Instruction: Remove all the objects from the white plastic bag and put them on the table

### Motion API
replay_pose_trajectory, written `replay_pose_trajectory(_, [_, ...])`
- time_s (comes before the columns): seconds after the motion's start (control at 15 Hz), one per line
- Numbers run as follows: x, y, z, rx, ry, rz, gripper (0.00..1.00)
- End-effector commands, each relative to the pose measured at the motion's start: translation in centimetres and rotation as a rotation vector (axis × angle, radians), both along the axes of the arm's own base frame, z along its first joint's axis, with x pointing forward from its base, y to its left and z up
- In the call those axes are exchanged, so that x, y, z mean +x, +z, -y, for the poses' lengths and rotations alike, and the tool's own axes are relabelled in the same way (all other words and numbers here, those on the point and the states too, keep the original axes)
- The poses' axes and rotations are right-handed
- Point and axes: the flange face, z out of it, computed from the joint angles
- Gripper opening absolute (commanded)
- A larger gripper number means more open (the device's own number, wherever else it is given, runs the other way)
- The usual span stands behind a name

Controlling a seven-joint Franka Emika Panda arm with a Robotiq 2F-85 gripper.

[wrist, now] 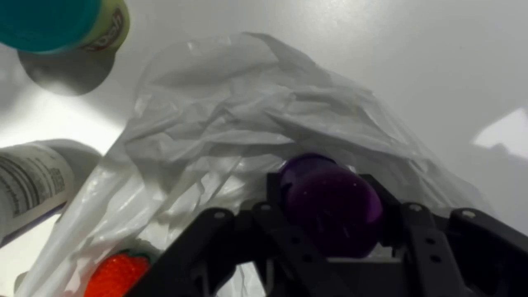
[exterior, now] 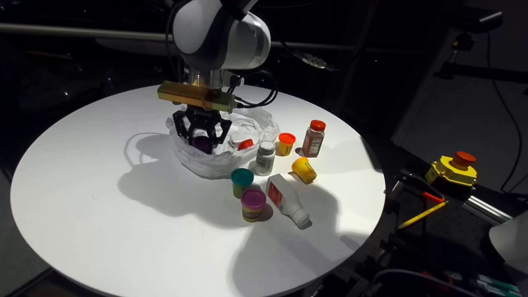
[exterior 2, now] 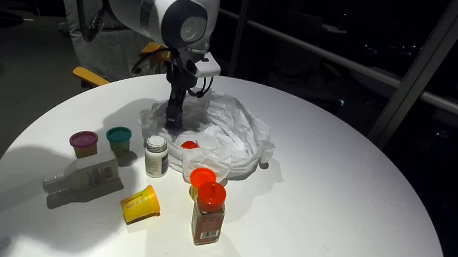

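Gripper (exterior: pixel 201 145) holds, inside the white plastic bag (wrist: pixel 231 103), a rounded purple container (wrist: pixel 332 206), probably light, stiff and slippery, best squeezed squarely across its middle

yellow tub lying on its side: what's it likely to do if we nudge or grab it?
The yellow tub will probably roll, since it rests on its round side. It may curve rather than run straight, as it looks wider at the lid. Its surface looks smooth, so a loose grip might slip.

7 objects (exterior: pixel 265 160) near bag (exterior: pixel 214 166)
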Motion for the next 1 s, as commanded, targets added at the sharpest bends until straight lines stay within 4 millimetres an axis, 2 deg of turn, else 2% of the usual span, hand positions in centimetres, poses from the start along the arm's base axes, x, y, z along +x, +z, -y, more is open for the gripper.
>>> replay_pose_trajectory(0.0, [-1.4, 3.9, 0.0, -0.036, -0.043, 0.050, 0.24])
replay_pose_trajectory(0.13, [-1.7, 6.4, 0.6, -0.058, -0.053, 0.071, 0.24])
replay_pose_trajectory(0.33, [-1.8, 9.5, 2.5, -0.094, -0.069, 0.064, 0.24])
replay_pose_trajectory(0.53, [-1.4, 10.7, 5.0, -0.111, -0.059, 0.013, 0.24])
replay_pose_trajectory(0.67, [-0.4, 9.1, 6.4, -0.087, -0.036, -0.020, 0.24])
replay_pose_trajectory(0.93, [1.1, 3.1, 7.4, -0.037, 0.091, -0.053, 0.24])
